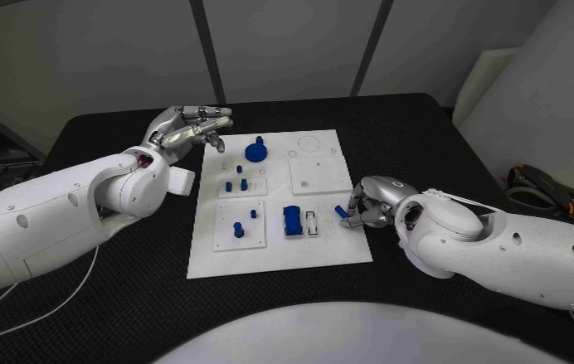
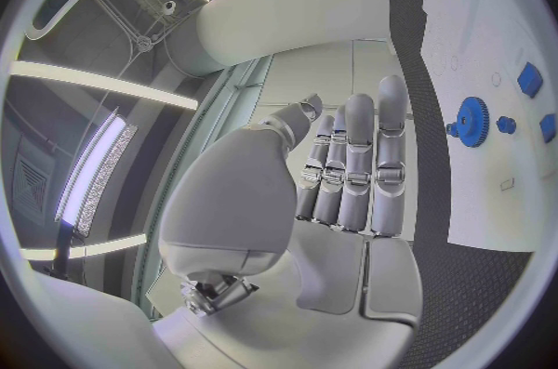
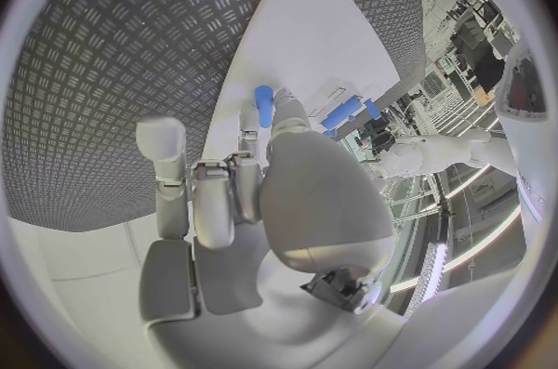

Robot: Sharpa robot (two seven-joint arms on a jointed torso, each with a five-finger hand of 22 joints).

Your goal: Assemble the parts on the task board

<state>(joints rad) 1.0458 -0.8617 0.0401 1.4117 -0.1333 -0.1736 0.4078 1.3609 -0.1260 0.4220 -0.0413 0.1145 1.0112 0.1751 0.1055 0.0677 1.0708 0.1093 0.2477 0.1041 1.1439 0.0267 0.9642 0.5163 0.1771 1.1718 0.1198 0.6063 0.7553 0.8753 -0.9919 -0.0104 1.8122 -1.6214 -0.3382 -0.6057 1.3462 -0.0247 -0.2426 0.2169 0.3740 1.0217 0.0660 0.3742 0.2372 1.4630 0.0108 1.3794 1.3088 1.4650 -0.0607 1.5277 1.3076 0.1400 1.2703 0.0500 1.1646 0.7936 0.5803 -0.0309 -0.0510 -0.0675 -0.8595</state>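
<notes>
On the black, tread-patterned counter (image 1: 108, 314) lies the white task board (image 1: 323, 248). The right hand (image 1: 368, 205) pinches a small blue peg (image 1: 341, 212) over its near right part. The left hand (image 1: 189, 128) hovers empty, fingers straight, beside the blue gear (image 1: 256, 149).

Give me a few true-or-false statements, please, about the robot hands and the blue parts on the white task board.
1. The right robot hand holds a small blue peg. True.
2. The left robot hand grips the blue gear. False: it holds nothing; the gear stands on the task board.
3. The right robot hand is at the board's right edge. True.
4. The table is white. False: it is black.
</notes>
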